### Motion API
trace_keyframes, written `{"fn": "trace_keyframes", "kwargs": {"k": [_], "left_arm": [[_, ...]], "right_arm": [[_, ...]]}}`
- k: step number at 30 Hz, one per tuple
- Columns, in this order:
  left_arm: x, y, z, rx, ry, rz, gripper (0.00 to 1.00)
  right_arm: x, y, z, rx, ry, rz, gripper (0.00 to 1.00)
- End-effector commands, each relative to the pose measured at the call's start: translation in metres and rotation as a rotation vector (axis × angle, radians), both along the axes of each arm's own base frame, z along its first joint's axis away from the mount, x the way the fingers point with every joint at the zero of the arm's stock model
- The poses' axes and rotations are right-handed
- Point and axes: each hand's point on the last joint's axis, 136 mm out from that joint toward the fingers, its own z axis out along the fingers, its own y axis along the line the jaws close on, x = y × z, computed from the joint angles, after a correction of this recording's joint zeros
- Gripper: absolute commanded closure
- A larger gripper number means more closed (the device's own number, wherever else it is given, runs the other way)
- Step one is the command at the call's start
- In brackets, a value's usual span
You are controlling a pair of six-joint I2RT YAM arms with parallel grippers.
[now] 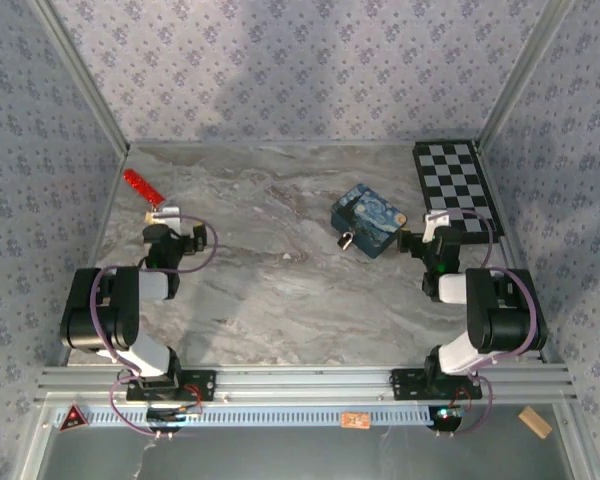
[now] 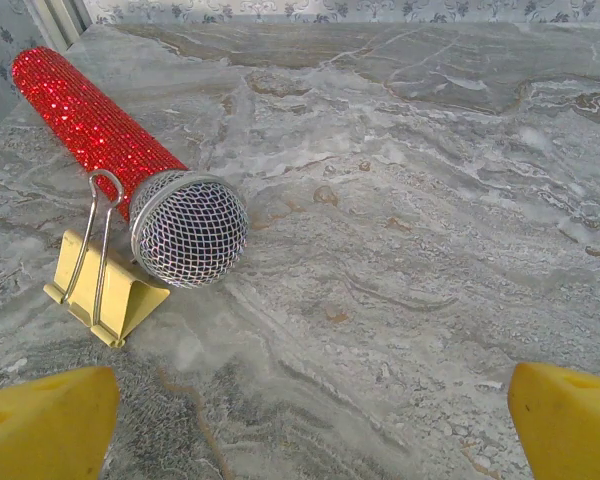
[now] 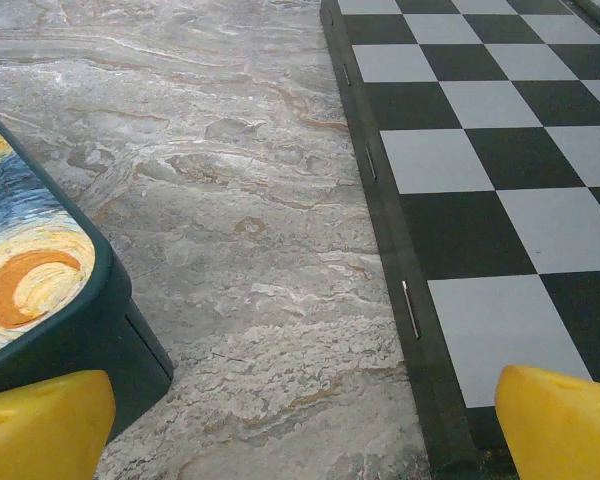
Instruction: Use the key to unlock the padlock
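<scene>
A tiny dark padlock with a thin silver shackle hangs at the near-left corner of the blue painted box. The key is out of view. My right gripper stands open just right of the box. In the right wrist view its yellow fingertips sit wide apart, the right one over the chessboard, with the box corner at the left. My left gripper is at the far left of the table, open and holding nothing. Its fingertips frame empty marble in the left wrist view.
A red glitter microphone with a silver mesh head lies just ahead of the left gripper, beside a gold binder clip. A black-and-white chessboard lies at the back right, beside the right gripper. Patterned walls enclose the marble table.
</scene>
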Motion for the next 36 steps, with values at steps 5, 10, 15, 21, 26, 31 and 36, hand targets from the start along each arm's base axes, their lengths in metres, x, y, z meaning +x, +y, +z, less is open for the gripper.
{"fn": "trace_keyframes", "kwargs": {"k": [5, 10, 15, 21, 26, 31, 36], "left_arm": [[0.001, -0.001, 0.003, 0.002, -0.009, 0.003, 0.0], [0.001, -0.001, 0.004, 0.0, -0.01, 0.004, 0.0], [0.001, -0.001, 0.004, 0.0, -0.011, 0.002, 0.0], [0.001, -0.001, 0.004, -0.001, -0.011, 0.003, 0.0], [0.001, -0.001, 0.003, -0.004, -0.01, 0.002, 0.0], [0.0, -0.008, 0.016, 0.053, -0.001, 0.001, 0.0], [-0.011, -0.038, 0.06, 0.187, -0.049, -0.046, 0.0]], "right_arm": [[0.005, 0.001, 0.008, 0.009, -0.026, -0.001, 0.0], [0.005, 0.001, 0.008, 0.01, -0.026, -0.001, 0.0], [0.006, 0.001, 0.008, 0.009, -0.026, -0.001, 0.0], [0.006, 0.001, 0.008, 0.011, -0.026, -0.001, 0.0], [0.006, 0.002, 0.01, 0.012, -0.032, 0.008, 0.0], [0.002, 0.022, 0.024, -0.014, -0.036, 0.11, 0.0], [-0.017, 0.023, 0.054, -0.069, -0.085, 0.083, 0.0]]}}
